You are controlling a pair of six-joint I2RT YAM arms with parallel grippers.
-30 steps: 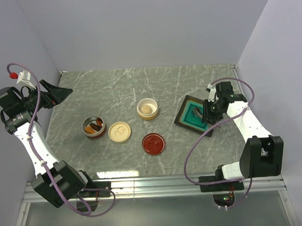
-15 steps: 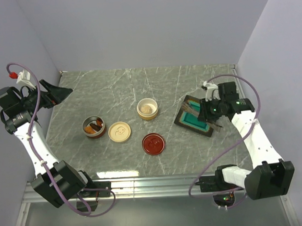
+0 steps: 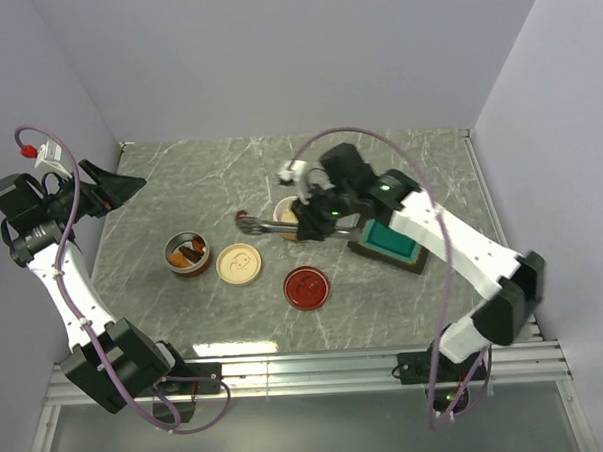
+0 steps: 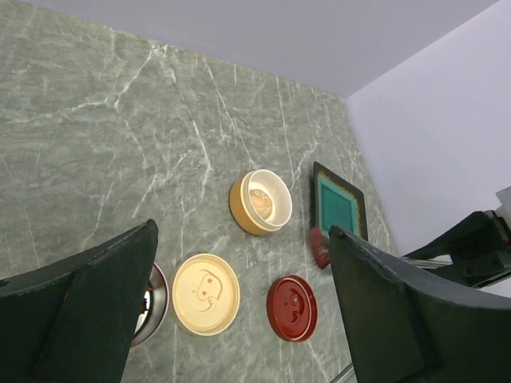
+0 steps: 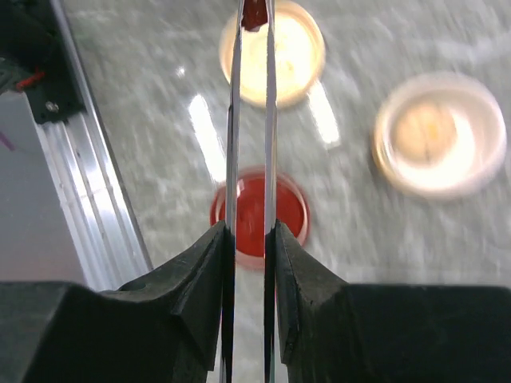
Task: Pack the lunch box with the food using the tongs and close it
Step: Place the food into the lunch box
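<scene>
My right gripper (image 3: 303, 224) (image 5: 249, 239) is shut on the silver tongs (image 3: 269, 225) (image 5: 236, 120), reaching left over the table. The tong tips pinch a small dark red piece of food (image 3: 242, 218) (image 5: 255, 13), held in the air between the two round lunch box containers. The steel-lined brown container (image 3: 187, 253) holds orange and brown pieces. The yellow container (image 3: 286, 209) (image 4: 259, 201) holds tan food and is partly hidden behind my gripper in the top view. My left gripper (image 3: 115, 184) (image 4: 243, 231) hangs open and empty, high at the far left.
A cream lid (image 3: 238, 264) (image 4: 205, 294) and a red lid (image 3: 307, 287) (image 4: 291, 307) lie flat near the containers. A teal tray (image 3: 390, 240) (image 4: 338, 206) sits at the right under my right forearm. A metal rail (image 5: 84, 183) runs along the near edge.
My right arm has swung left from the teal tray to the middle of the table, carrying the tongs with the red piece. The left arm has not moved.
</scene>
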